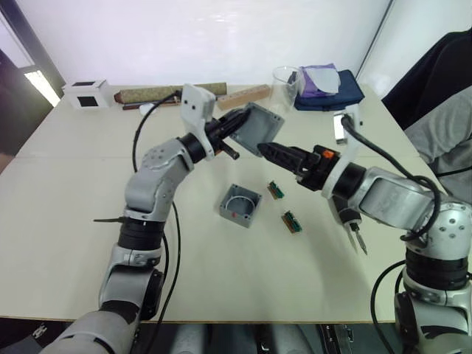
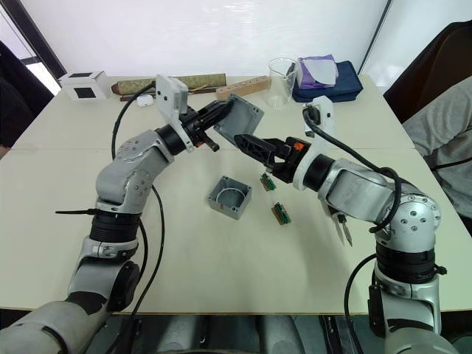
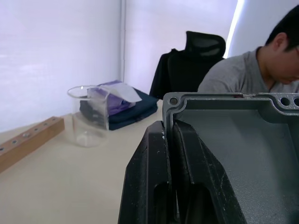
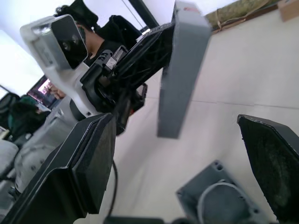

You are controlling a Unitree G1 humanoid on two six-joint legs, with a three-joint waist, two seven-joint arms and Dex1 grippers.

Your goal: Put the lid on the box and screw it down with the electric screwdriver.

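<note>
My left gripper [image 1: 234, 130] is shut on one edge of the grey lid [image 1: 258, 127] and holds it tilted in the air above the table's middle. In the left wrist view its fingers [image 3: 161, 177] pinch the lid's rim [image 3: 243, 154]. My right gripper [image 1: 267, 150] is open just right of the lid, fingers pointing at it; the lid [image 4: 182, 70] hangs ahead of the spread fingers, apart from them. The open grey box [image 1: 240, 205] sits on the table below both grippers. A slim pointed tool [image 1: 358, 237] shows by my right forearm; I cannot tell whether it is the electric screwdriver.
Two small green circuit boards [image 1: 276, 189] [image 1: 292, 222] lie right of the box. Along the back stand a white cube [image 1: 87, 94], a brown roll [image 1: 158, 93], a wooden block [image 1: 243, 96], a glass beaker [image 1: 285, 87] and a dark blue bag [image 1: 328, 90]. A person [image 1: 442, 96] sits at the right.
</note>
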